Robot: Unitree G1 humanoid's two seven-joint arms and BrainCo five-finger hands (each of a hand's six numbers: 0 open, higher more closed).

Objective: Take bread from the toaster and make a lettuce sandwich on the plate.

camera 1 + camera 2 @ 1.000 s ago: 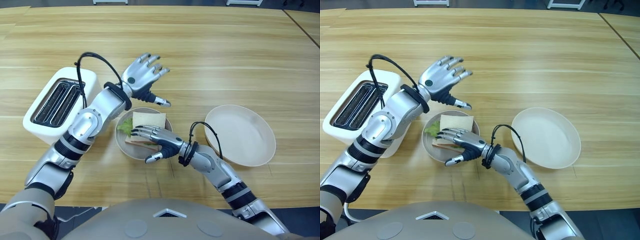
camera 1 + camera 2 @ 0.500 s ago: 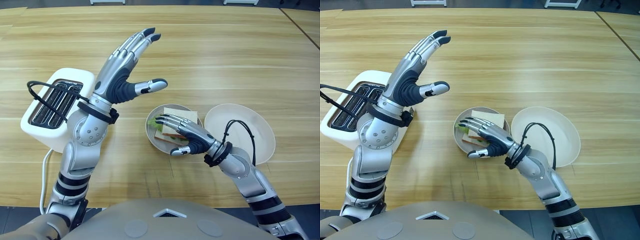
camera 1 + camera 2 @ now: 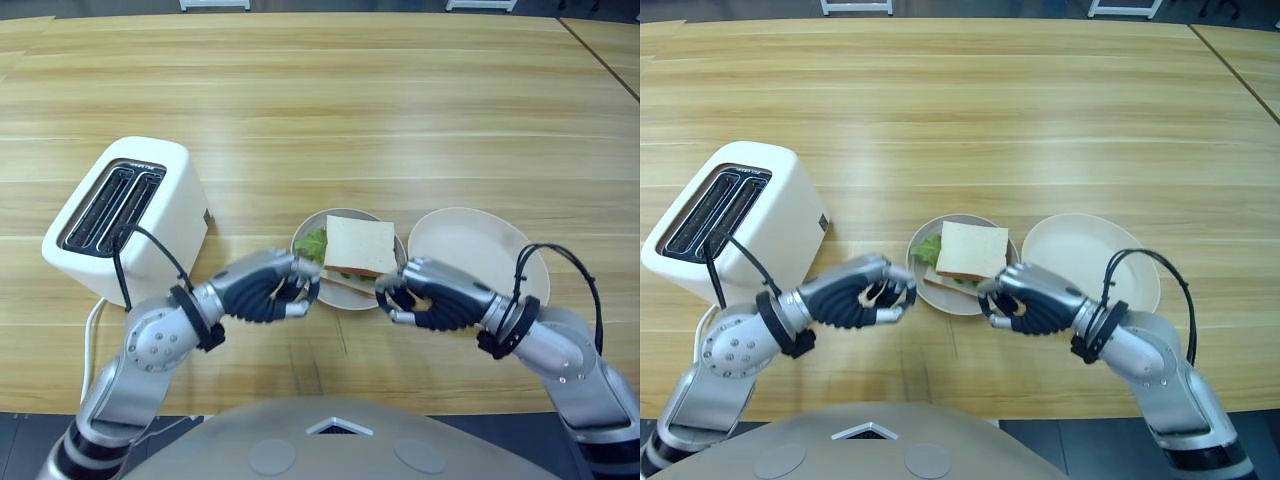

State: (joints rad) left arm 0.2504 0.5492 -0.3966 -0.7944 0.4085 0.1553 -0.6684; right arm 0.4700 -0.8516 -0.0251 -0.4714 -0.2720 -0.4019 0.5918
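Observation:
A sandwich (image 3: 358, 250) of two bread slices with green lettuce (image 3: 314, 243) between them lies on a small round plate (image 3: 308, 282). The white toaster (image 3: 125, 215) stands to the left with both slots empty. My left hand (image 3: 266, 290) is curled into a fist just left of the plate's near rim, holding nothing. My right hand (image 3: 430, 296) is curled the same way just right of that rim, also holding nothing. Neither hand touches the sandwich.
A larger shallow cream plate (image 3: 480, 262) sits right of the sandwich plate, touching its edge, partly behind my right wrist. The toaster's cord (image 3: 92, 320) runs off the near table edge. Bare wooden table stretches far behind.
My left hand has moved from right of the toaster to the plate's near left and curled shut. My right hand has come off the sandwich, pulled back right and curled shut.

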